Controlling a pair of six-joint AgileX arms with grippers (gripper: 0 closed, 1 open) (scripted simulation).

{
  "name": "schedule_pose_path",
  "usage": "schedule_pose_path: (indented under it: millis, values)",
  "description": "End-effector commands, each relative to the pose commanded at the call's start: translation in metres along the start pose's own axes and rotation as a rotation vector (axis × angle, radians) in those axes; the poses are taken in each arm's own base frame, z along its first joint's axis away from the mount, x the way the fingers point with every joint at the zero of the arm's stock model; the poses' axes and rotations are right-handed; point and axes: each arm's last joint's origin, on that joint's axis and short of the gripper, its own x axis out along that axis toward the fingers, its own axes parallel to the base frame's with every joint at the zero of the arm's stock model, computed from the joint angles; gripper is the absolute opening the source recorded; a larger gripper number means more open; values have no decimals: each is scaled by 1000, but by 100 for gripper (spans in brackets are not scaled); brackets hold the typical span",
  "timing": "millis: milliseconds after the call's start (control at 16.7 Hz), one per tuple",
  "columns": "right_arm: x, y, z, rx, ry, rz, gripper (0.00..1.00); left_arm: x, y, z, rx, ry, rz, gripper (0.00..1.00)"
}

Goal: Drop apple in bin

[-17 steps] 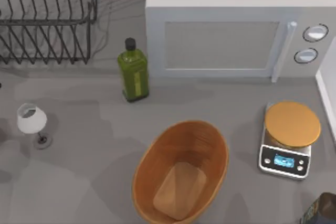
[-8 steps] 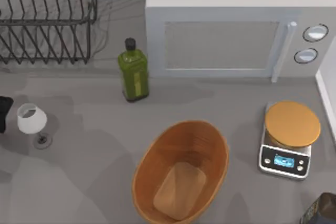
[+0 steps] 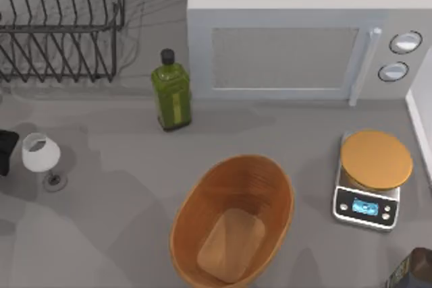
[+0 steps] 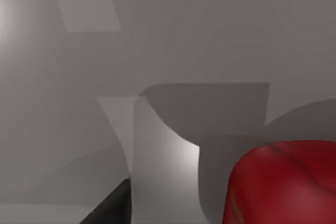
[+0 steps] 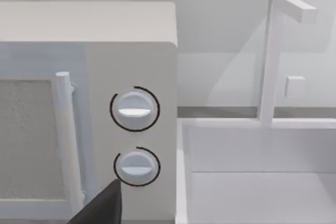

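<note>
The bin sat empty at about six o'clock on the table, its lighter base bare, so the drop had not been made. The apple appeared close under the left wrist camera, a glossy red curve against grey table, with a dark finger of the left gripper a gap to the left of it. That finger was not seen touching the fruit, and whether the left gripper was spread or closed could not be told. In the top view a dark part of the left arm showed at nine o'clock, at the table's left edge, just beside a wine glass. The apple lay somewhere off that side, well apart from the bin.

The right arm looked parked near the five o'clock corner, its wrist camera facing the microwave dials; a dark tip of it showed there, but its opening could not be told either.

As a judgement, the task was in its early stage: the left arm was at the apple, either reaching or grasping. Left to do: secure the fruit, lift it, carry it past the glass toward six o'clock, and release it over the bin.
</note>
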Motion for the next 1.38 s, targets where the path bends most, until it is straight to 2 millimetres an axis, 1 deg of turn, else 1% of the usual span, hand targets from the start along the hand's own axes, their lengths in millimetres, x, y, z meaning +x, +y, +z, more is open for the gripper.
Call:
schedule_pose_path:
  millis: [780,840,1260,1320,1380]
  values:
    - [0,0,0,0,0,0,100,0,0,0,0,0,0,2]
    - [0,0,0,0,0,0,100,0,0,0,0,0,0,0]
    - [0,0,0,0,0,0,100,0,0,0,0,0,0,0]
    - [0,0,0,0,0,0,100,-5,2,0,4,-5,20,0]
    - [0,0,0,0,0,0,100,-5,3,0,2,-8,22,0]
